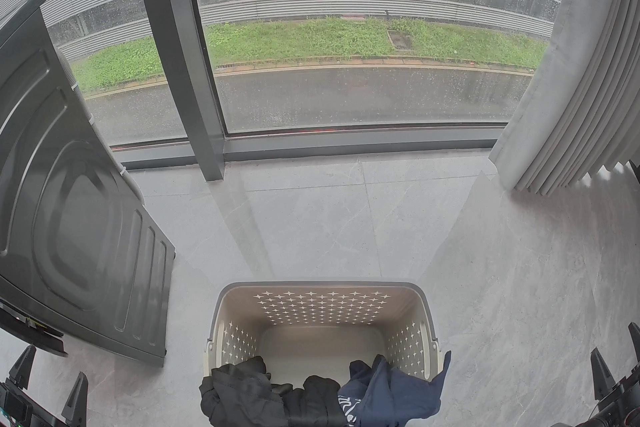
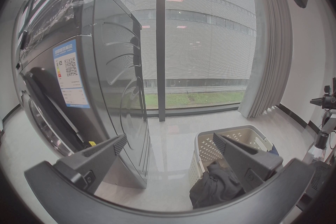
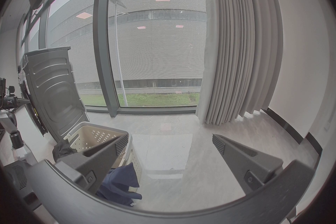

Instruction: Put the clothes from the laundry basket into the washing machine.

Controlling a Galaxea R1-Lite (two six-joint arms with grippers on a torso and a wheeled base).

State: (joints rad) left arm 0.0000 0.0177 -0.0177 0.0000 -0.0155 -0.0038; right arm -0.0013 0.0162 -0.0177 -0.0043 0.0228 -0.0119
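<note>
At the far left stands the washing machine [image 1: 73, 235], its grey side panel turned toward the laundry basket; its front shows at an angle in the left wrist view, and whether the door is open or anything lies in the drum cannot be told. The left end effector [image 1: 53, 368] hangs low beside the machine, fingers spread and holding nothing. In the middle, on the floor, the laundry basket [image 1: 320, 287] has clothes heaped at its near end: a black garment [image 1: 243, 391] piled over the near rim, and to its right a navy garment [image 1: 397, 391] draped over the rim and right corner. The far half of the basket is bare. At the far right the right end effector [image 1: 613, 345] is likewise spread and empty, apart from the basket. Judged from this, no garment is in hand and both pieces seen are yet to be moved, so the task looks at or near its start.
</note>
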